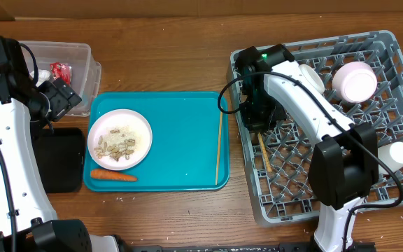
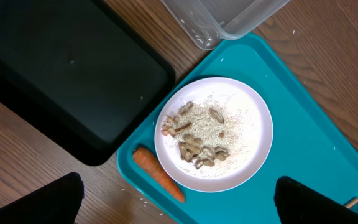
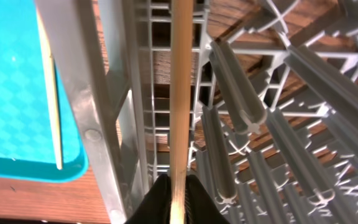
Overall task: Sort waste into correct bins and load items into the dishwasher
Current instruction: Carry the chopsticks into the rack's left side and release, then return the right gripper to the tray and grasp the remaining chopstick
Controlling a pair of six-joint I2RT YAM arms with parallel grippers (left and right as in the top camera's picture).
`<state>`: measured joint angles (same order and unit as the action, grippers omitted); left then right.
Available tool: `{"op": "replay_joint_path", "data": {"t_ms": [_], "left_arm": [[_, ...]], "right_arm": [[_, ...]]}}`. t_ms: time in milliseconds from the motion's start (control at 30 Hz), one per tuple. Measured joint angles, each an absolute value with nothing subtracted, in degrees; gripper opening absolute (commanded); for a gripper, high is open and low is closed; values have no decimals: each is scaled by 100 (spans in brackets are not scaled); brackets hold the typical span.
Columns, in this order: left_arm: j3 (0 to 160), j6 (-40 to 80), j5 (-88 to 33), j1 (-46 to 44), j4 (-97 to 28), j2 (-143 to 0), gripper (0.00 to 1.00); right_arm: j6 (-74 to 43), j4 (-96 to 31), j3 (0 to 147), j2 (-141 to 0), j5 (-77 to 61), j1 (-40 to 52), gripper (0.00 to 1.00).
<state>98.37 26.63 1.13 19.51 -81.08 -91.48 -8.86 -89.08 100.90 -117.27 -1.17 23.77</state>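
Right gripper [image 3: 178,196] pinches one chopstick [image 3: 179,93] into the dish rack [image 1: 390,40] beside the teal tray [image 1: 180,112] (left gripper [image 1: 60,98] gapes, empty); second chopstick [image 1: 219,147], carrot [image 1: 114,176] and plate [image 1: 137,124] wait on it.

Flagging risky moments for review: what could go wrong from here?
1. The chopstick pinched in the right gripper runs along the open-grid rack; released, it might slip through onto the table.
2. The plate under the open left gripper carries loose food, which may spill if tilted.

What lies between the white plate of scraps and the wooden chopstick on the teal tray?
Nothing: in the overhead view that stretch of the teal plastic tray is bare between the round white plate and the thin wooden chopstick.
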Motion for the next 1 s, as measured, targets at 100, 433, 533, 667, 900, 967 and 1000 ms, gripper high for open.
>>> {"op": "replay_joint_path", "data": {"t_ms": [100,433,533,667,900,967,1000], "left_arm": [[9837,2663,115,1951,-8106,-9146,100],[9837,2663,113,1951,-8101,-9146,100],[9837,2663,113,1951,-8095,-9146,100],[9837,2663,115,1951,-8099,-9146,100],[9837,2663,113,1951,-8123,-9146,100],[9837,2663,115,1951,-8128,-9146,100],[9837,2663,113,1951,-8130,-9146,100]], "right_arm": [[-860,-8897,10086,-11727,-121,2377,34],[-880,-8547,10414,-11727,104,2377,40],[-871,-8263,11043,-11725,21,2379,49],[-899,-7741,11716,-11622,-364,2410,54],[-993,-7699,11531,-11570,-633,2676,55],[-1092,-7688,11292,-11629,-666,2812,54],[-1149,-7666,11174,-11681,-681,2886,54]]}}
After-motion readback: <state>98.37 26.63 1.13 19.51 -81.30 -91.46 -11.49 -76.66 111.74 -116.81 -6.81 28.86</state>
